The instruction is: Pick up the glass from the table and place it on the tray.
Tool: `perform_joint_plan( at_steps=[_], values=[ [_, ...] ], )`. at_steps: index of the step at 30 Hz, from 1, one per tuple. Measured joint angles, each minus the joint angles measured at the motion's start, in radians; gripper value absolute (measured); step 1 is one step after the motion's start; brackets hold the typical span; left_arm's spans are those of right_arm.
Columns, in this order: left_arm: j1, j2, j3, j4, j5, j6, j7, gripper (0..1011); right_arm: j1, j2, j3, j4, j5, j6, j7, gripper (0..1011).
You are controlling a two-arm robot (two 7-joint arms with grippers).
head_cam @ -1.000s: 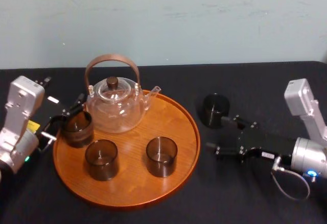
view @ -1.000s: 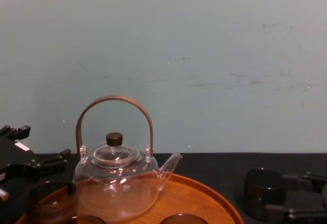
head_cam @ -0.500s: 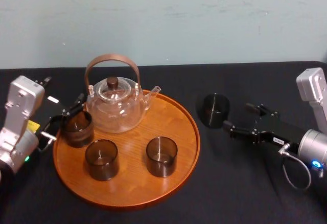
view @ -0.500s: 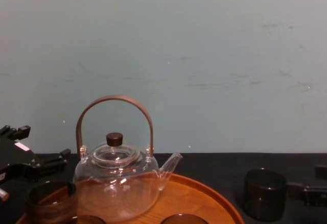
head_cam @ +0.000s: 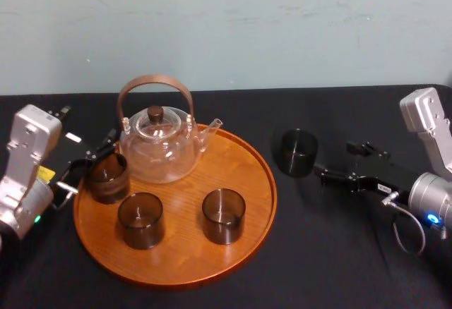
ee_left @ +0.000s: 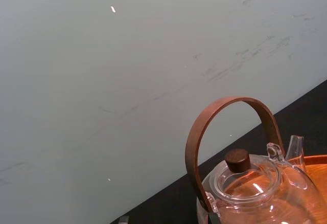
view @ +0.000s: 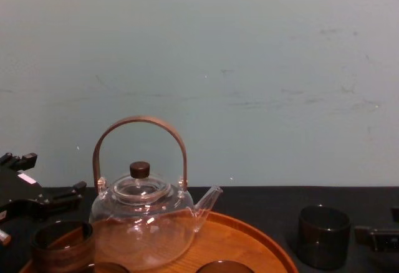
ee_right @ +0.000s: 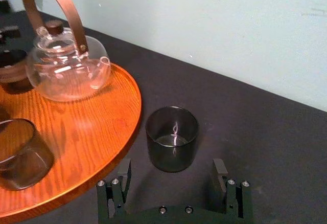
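My right gripper (head_cam: pixel 332 159): fingers spread, just short of the dark glass (head_cam: pixel 298 152), not touching | glass on table (head_cam: pixel 339 252) beside tray (head_cam: pixel 247 203) | left gripper (head_cam: pixel 88 162): spread, parked at tray's left.

Glossy smoked glass (ee_right: pixel 172 137), varnished wood-grain tray (head_cam: pixel 185 254), matt blk tablecloth (head_cam: pixel 339 259).

Bare table (ee_right: pixel 265 132) between right tool (ee_right: pixel 172 168) and glass (ee_right: pixel 172 137), tray (ee_right: pixel 137 106) rim just beside glass
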Motion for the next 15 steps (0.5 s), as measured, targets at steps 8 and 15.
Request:
perform_joint_plan(
  at_steps=[8,15],
  values=[
    [0.0,0.0,0.0,0.0,0.0,0.0,0.0,1001,0.044,-0.031,-0.015,0.036,-0.042,0.046,-0.002,1002],
    [0.0,0.0,0.0,0.0,0.0,0.0,0.0,1001,0.096,-0.063,-0.039,0.08,-0.08,0.084,0.016,1002]
  ],
)
